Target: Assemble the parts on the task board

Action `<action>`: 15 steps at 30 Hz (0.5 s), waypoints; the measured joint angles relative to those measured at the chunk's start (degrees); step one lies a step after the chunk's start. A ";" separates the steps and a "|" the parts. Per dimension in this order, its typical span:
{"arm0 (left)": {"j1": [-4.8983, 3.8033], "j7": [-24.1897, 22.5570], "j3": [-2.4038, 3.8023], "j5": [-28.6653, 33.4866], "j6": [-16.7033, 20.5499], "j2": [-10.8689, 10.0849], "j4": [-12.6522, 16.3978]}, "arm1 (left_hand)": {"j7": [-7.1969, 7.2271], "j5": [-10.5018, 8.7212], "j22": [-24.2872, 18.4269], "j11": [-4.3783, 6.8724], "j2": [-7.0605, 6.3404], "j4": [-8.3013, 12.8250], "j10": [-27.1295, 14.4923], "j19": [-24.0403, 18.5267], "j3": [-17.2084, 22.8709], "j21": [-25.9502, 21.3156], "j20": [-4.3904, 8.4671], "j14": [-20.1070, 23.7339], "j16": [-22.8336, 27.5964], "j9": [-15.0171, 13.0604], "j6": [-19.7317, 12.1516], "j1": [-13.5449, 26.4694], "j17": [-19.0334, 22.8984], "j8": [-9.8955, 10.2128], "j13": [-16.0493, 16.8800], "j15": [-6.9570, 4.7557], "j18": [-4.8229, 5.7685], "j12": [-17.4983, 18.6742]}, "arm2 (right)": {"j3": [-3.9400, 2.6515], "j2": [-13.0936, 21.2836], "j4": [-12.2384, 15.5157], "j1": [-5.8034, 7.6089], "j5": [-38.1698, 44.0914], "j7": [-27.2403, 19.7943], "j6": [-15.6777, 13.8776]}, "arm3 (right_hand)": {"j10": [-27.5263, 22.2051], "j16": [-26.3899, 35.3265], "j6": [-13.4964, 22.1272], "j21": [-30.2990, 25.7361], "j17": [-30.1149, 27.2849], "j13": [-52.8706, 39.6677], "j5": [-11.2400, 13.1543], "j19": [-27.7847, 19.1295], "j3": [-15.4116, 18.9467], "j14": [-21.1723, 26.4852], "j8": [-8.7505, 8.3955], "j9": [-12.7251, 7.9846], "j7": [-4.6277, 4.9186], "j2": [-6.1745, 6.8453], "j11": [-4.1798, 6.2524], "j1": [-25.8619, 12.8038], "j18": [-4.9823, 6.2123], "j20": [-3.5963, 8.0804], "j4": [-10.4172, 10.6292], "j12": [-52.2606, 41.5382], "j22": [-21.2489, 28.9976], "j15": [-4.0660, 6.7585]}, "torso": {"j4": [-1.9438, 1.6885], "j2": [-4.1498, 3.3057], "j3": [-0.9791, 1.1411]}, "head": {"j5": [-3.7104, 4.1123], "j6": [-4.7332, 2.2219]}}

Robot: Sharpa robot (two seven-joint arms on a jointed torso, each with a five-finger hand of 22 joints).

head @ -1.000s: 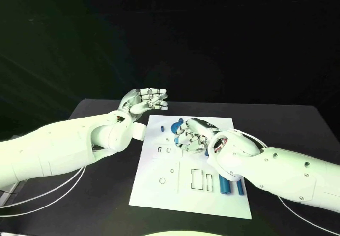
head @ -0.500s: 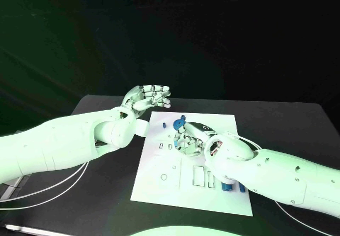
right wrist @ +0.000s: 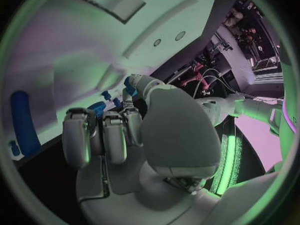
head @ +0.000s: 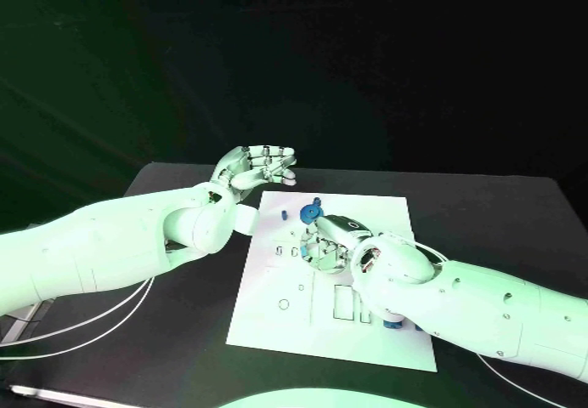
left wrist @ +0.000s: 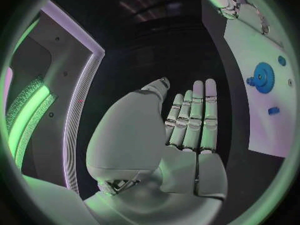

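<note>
Nearest the robot, a blue bar (head: 394,322) is peeking out from under the right forearm at the near right part of the task board (head: 276,327); the right wrist view is showing a long blue bar (right wrist: 22,130), its long axis running along the board, though I cannot tell whether it is the same piece.

Further in, the right robot hand (head: 326,241) is reaching down onto the middle of the board, fingers curled over the small cut-outs there. In the right wrist view its fingertips (right wrist: 128,116) are sitting right by a small blue part (right wrist: 100,108), but whether they are actually pinching it I cannot tell.

Just beyond that hand, a blue gear (head: 313,209) is lying on the far part of the board with a small blue peg (head: 283,216) beside it; in the left wrist view the gear (left wrist: 263,77) is lying flat, its axis pointing up from the board.

Farthest, the left robot hand (head: 257,168) is hanging above the counter (head: 490,212) past the board's far left corner, released, fingers straight and together, holding nothing.

The likely trouble, as I judge it: the right forearm is covering the near parts and could sweep the bar off the board, and curled fingers working blind over the cut-outs could tip a small part askew rather than seat it.
</note>
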State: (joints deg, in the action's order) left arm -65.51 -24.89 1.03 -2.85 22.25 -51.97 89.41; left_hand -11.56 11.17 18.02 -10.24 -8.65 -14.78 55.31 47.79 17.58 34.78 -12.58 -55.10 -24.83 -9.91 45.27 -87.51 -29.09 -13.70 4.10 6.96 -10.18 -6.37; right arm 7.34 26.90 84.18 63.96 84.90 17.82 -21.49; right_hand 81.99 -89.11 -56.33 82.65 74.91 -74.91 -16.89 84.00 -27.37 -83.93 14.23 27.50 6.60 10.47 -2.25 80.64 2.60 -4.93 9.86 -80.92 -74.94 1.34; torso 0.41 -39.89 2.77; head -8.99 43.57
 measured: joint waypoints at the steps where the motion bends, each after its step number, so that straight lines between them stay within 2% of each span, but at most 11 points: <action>1: 0.00 0.01 0.00 -0.03 0.00 0.01 0.00 | 0.00 0.00 0.00 0.00 0.00 0.00 0.00 0.00 0.00 0.00 0.00 0.00 0.00 0.00 0.00 0.00 0.00 0.00 0.00 0.00 0.00 0.00 | 0.00 -0.05 -0.02 -0.02 0.07 0.01 0.00 | 0.00 0.00 -0.06 0.00 0.00 0.00 0.00 0.00 0.00 0.00 0.00 0.00 0.06 0.00 0.00 0.00 0.00 0.00 0.00 0.00 0.00 0.00 | 0.00 0.00 0.00 | -0.01 0.01; 15: 0.00 0.08 0.00 -0.16 -0.09 0.04 -0.02 | 0.00 0.00 0.12 0.00 0.00 0.15 0.00 0.00 0.15 0.40 0.00 0.00 -0.27 0.01 0.00 0.00 -0.15 0.00 0.00 0.00 0.00 0.00 | 0.04 -0.87 -1.29 -0.33 0.56 0.05 0.02 | 0.00 0.00 -0.08 0.00 -0.01 0.01 0.02 0.00 -0.22 0.00 0.00 0.00 0.08 0.02 0.00 -0.01 0.00 0.00 -0.24 0.29 0.01 0.00 | 0.01 -0.01 -0.01 | -0.22 0.04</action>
State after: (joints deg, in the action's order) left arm -65.51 -24.81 1.03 -3.01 22.16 -51.93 89.39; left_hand -11.56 11.17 18.14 -10.24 -8.64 -14.62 55.31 47.79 17.73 35.18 -12.58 -55.10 -25.10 -9.90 45.27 -87.51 -29.24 -13.70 4.09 6.96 -10.18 -6.37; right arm 7.38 26.03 82.89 63.63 85.46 17.87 -21.47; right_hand 81.99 -89.11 -56.41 82.65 74.90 -74.90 -16.88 84.00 -27.59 -83.93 14.24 27.50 6.67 10.49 -2.25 80.63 2.60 -4.93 9.62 -80.64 -74.93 1.34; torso 0.41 -39.89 2.76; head -9.21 43.60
